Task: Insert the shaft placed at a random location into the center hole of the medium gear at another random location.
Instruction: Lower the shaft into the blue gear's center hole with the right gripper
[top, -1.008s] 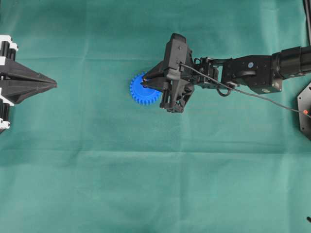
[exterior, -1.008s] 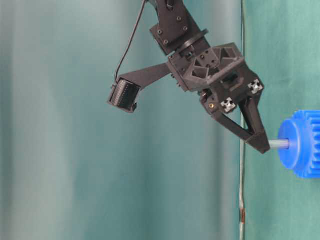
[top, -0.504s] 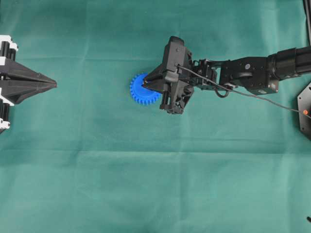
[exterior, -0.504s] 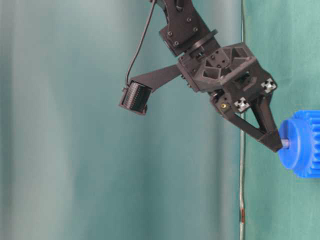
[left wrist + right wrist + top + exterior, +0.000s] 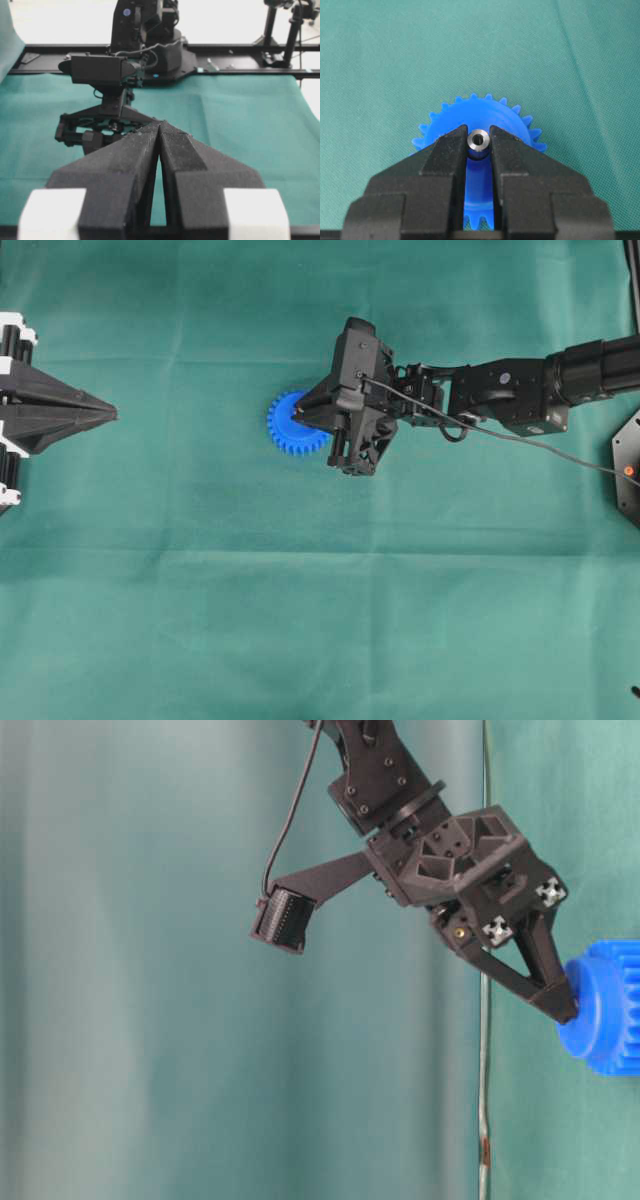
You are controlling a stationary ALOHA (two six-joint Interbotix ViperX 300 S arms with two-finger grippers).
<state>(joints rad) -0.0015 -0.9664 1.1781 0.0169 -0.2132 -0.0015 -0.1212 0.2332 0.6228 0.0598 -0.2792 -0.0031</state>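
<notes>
Right wrist-mounted view shows the right tool (image 5: 479, 150) pinching the shaft (image 5: 479, 141) between its two black fingertips (image 5: 451, 145). Only the round silvery end of the shaft is seen, with a small dark dimple in its middle, and it stands over the raised hub of the medium gear (image 5: 515, 122). The center hole cannot be seen here, because the shaft and the fingertips cover the middle of the gear. The blue teeth show around the far rim of the gear and also a little between the fingers, near the bottom of the picture.

In the overhead exterior view the medium gear (image 5: 288, 430) lies flat on the green tabletop (image 5: 320, 620), a little left of the middle and toward the far side. The right tool (image 5: 300, 416) reaches over it from the right, and its tips are above the middle of the gear. The left tool (image 5: 112, 415) is at the left edge, well apart from the gear, and its fingers are pressed together to a point.

In the table-level exterior view the tips of the right tool (image 5: 566, 1010) touch the face of the blue hub (image 5: 590, 1010). The shaft is not visible there.

The left wrist-mounted view shows the two fingers of the left tool (image 5: 159, 126) pressed together, with only a thin slit between them. Beyond them the right arm (image 5: 107, 90) is bent over the tabletop.
</notes>
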